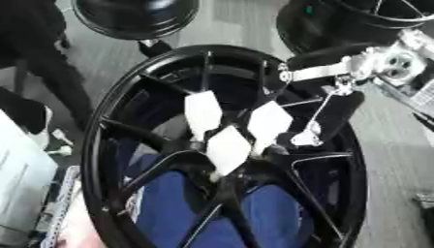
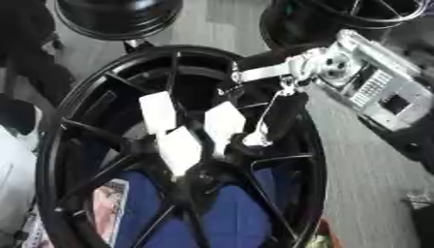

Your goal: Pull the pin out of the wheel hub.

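My right hand (image 1: pixel 309 138) reaches down from the upper right into the wheel hub (image 1: pixel 222 145), just right of its centre; whether its fingers are curled, I cannot tell. White tags (image 1: pixel 203 114) stand around that centre, long axes upright.

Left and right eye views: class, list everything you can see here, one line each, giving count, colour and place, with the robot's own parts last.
wheel hub: one, black, spoked, fills the middle of the view.
white tags: three, white, diamond-shaped, clustered at the hub's centre.
blue cloth: one patch, blue, seen through the lower spokes.
other wheels: two, black, at the top left and top right.
floor: grey, right side.
pin: cannot be told apart from the dark centre.
right arm: one, silver and black, enters from the upper right.
right robot hand: one, black with silver rods, reaching down between the spokes on the right of the centre; its fingers cannot be made out.
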Tool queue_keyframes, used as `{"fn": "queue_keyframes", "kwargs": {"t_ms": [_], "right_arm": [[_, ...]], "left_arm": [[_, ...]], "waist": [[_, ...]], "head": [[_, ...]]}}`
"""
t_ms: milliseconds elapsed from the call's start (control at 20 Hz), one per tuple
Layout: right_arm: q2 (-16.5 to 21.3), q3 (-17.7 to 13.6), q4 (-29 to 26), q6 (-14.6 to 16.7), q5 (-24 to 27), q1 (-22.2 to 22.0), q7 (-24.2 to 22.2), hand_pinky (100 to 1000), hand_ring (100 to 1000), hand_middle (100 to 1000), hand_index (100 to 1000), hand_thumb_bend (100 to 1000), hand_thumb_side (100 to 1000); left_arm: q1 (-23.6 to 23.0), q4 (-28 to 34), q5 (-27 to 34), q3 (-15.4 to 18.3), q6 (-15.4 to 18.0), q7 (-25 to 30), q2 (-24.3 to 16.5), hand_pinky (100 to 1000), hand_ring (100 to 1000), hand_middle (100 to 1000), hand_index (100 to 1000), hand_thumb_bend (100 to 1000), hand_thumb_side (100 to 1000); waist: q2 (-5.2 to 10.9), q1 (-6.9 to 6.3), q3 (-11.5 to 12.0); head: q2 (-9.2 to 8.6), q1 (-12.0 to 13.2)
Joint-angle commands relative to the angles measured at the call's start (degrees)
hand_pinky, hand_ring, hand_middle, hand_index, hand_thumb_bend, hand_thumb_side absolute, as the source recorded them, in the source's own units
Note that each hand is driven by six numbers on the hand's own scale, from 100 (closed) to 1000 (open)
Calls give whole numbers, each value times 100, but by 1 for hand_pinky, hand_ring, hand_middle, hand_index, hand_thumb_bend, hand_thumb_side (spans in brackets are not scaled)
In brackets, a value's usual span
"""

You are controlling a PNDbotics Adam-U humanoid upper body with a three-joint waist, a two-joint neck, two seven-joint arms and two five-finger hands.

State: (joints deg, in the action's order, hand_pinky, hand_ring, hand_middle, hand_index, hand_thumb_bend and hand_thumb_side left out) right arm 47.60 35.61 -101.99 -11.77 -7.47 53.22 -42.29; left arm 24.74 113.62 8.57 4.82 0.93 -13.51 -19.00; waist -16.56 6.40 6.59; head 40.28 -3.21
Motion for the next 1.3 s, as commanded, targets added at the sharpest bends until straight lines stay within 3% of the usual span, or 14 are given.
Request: {"fn": "queue_keyframes", "kwargs": {"t_ms": [50, 300, 500, 900, 1050, 1300], "right_arm": [[332, -224, -207, -118, 85, 152, 186, 876, 753, 560, 528, 100, 225], [721, -603, -522, -427, 242, 232, 396, 877, 755, 562, 529, 100, 249], [1211, -1095, -663, -675, 116, -26, 515, 880, 761, 577, 545, 152, 296], [2302, -2183, -181, -1033, 42, -1083, 1022, 883, 770, 608, 576, 160, 307], [2523, -2582, 96, -1129, 93, -1481, 1237, 885, 780, 629, 598, 180, 310], [2588, -3226, 741, -1347, -223, -2170, 1309, 911, 878, 789, 771, 350, 326]], "left_arm": [[41, 97, 1, 50, -1, -18, -54, 670, 720, 495, 796, 100, 717], [-12, 97, -24, 66, -19, -41, -89, 670, 720, 495, 796, 100, 716], [-42, 97, -58, 85, -19, -59, -133, 671, 720, 495, 796, 100, 715], [-63, 97, -118, 170, -1, -155, -195, 671, 720, 494, 796, 100, 714], [-74, 97, -133, 206, 0, -190, -210, 671, 720, 493, 796, 100, 714], [-83, 97, -155, 243, 11, -237, -219, 672, 720, 494, 796, 100, 713]], "waist": [[160, -39, -36], [223, -62, -157], [259, -75, -268], [188, -171, -525], [153, -201, -587], [140, -215, -638]], "head": [[-18, 27], [-10, 107], [-40, 206], [-163, 497], [-172, 571], [-195, 670]]}}
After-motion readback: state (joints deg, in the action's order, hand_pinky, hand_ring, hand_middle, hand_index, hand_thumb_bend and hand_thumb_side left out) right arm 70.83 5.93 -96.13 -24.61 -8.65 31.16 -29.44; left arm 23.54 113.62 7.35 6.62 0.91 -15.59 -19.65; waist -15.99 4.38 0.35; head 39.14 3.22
